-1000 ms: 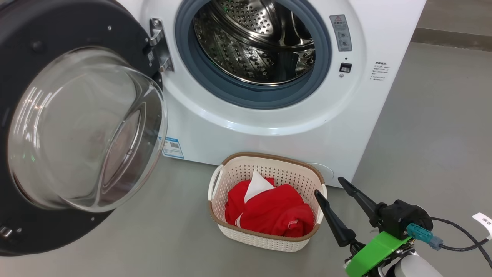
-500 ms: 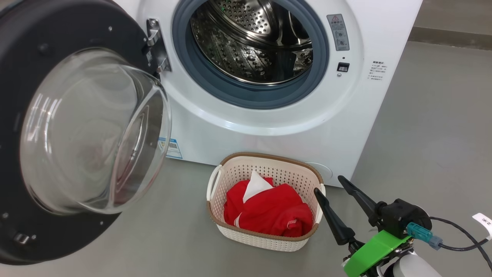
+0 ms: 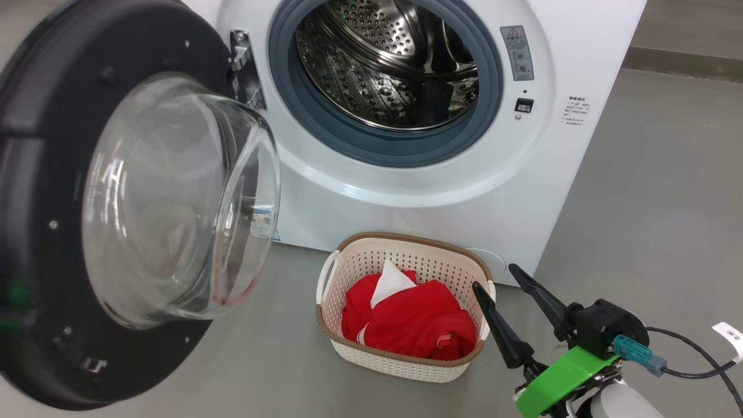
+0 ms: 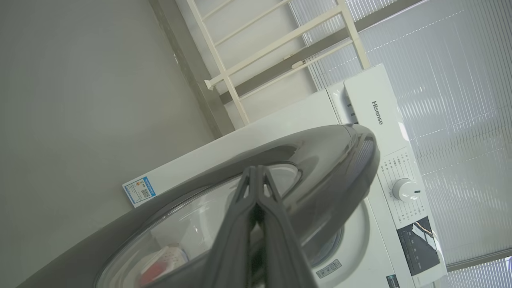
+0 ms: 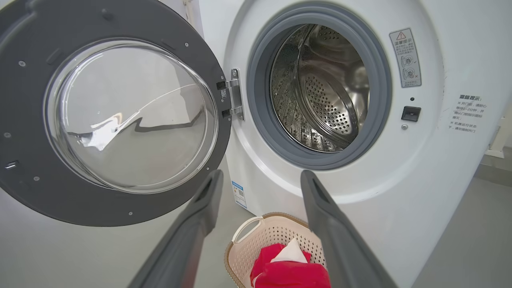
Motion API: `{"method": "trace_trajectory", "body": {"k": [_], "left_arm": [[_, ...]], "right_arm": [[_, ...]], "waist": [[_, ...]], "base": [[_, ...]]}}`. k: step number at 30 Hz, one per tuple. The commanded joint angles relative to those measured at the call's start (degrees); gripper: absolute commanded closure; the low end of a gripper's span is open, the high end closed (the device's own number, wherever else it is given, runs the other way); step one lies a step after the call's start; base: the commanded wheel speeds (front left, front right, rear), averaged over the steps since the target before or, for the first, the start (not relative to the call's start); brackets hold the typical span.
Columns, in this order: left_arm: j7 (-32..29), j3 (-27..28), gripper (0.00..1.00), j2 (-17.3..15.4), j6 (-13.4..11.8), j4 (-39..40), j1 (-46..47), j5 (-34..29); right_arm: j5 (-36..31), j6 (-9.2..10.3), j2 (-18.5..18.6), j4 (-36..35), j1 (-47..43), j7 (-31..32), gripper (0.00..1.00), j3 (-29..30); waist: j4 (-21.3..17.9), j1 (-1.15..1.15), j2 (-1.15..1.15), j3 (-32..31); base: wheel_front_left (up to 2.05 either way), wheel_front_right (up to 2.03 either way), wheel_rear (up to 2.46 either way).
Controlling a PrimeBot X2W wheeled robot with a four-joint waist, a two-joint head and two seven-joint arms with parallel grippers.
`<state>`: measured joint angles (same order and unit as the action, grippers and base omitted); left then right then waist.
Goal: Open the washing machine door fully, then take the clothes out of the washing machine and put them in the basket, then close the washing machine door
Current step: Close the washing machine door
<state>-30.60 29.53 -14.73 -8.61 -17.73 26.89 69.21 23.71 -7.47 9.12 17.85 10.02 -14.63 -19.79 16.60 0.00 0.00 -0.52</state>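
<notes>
Right gripper (image 3: 494, 276): spread wide, holding nothing, low at 5 o'clock in head view, fingertips just beside the basket (image 3: 406, 239) at its 3 o'clock rim.

Left gripper (image 4: 256, 172): pressed together, laid across outer face of the door (image 3: 35, 174); touching or not, cannot tell.

Door: swung out on hinge (image 3: 241, 46) at 9 o'clock of the washing machine (image 3: 406, 197), glass bowl (image 3: 174, 203) bulging toward 3 o'clock.

Drum (image 3: 395, 64): perforated steel, at 12 o'clock in head view.

Basket: on grey floor (image 3: 638, 203) just before the machine, at 6 o'clock of the opening.

Clothes (image 3: 418, 325): red with white patch, heaped inside basket.
</notes>
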Motion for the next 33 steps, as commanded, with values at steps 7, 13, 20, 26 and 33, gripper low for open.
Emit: {"method": "trace_trajectory", "body": {"k": [7,13,20,26,33], "left_arm": [[-3.4,0.52,1.0,1.58,-1.37,7.65,-3.06,2.65],[-5.34,0.15,1.0,4.22,-1.73,11.95,-4.47,4.94],[-5.45,-0.42,1.0,7.62,-2.44,14.74,-5.83,6.31],[-5.93,-1.5,1.0,9.74,-2.76,15.74,-6.77,8.08],[-5.9,-3.75,1.0,11.14,-3.0,17.54,-8.32,9.84]], "right_arm": [[0.43,-0.02,-0.1,-1.29,0.96,-0.37,0.0,-0.8],[0.43,-0.02,-0.25,-1.26,0.9,-0.37,0.0,-0.69],[0.53,-0.02,-0.16,-1.14,0.99,-0.37,0.0,-0.45],[0.44,-0.02,-0.34,-0.93,0.86,-0.37,0.0,-0.62],[0.61,-0.02,-0.3,-0.7,0.87,-0.37,0.0,-0.7]], "waist": [[-0.2,0.0,0.0,0.24],[-0.43,0.0,0.0,0.41],[-0.95,0.0,0.0,0.5],[-1.42,0.0,0.0,0.53],[-1.98,0.0,0.0,0.47]], "base": [[0.0,0.0,0.0],[0.0,0.0,0.0],[0.0,0.0,0.0],[0.0,0.0,0.0],[0.0,0.0,0.0]]}}
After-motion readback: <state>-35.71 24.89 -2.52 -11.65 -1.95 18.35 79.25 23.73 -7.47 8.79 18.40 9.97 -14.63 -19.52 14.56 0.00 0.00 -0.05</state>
